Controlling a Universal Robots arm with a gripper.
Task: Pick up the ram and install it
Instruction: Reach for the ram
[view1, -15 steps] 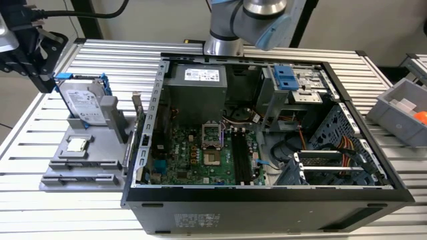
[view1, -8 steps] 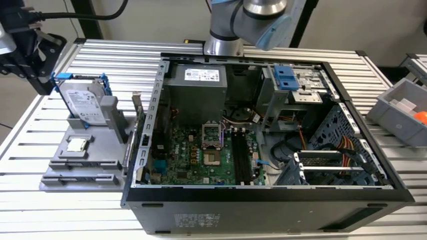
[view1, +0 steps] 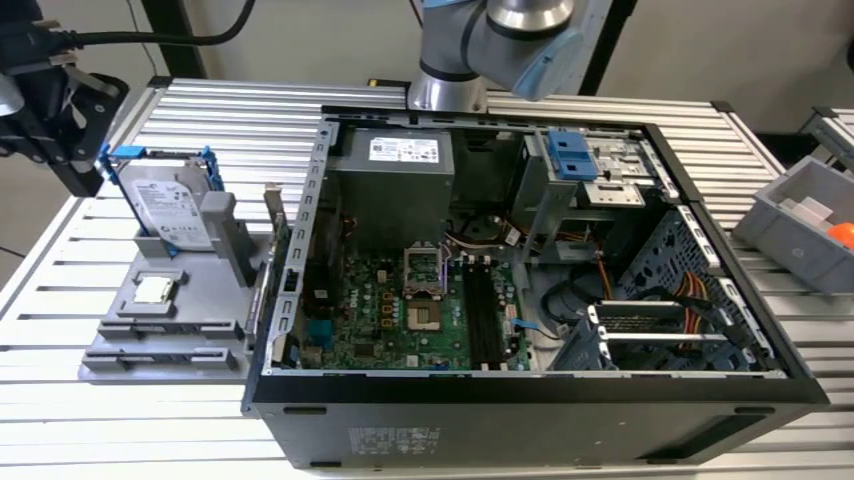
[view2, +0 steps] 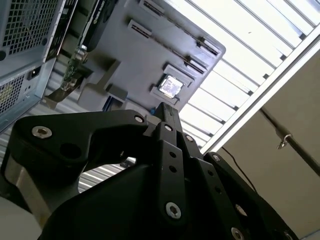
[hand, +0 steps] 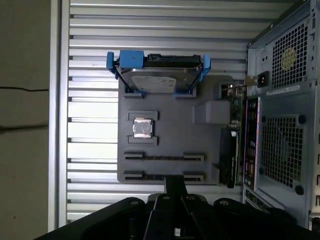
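The arm (view1: 497, 35) shows at the top edge of the exterior view as a grey joint with a pale blue cap above an upright silver segment; in both wrist views the black gripper (view2: 167, 111) (hand: 175, 184) has its linkages folded inward, fingers pressed together into one narrow tip.

- We see a table (view1: 200, 110) topped with pale metal slats, ribbed and running in parallel; the same slats (hand: 90, 30) show in the first wrist view.
- An open computer case (view1: 534, 400) lies on its side directly on the slats, open face up, taking the middle and the exterior view's right of the table.
- A flat grey holder (view1: 200, 298) lies directly on the slats just beside the case, on the exterior view's left of it.
- In the first wrist view we see the holder (hand: 170, 140) and the case (hand: 285, 125) side by side, with bare slats round the holder's other sides.
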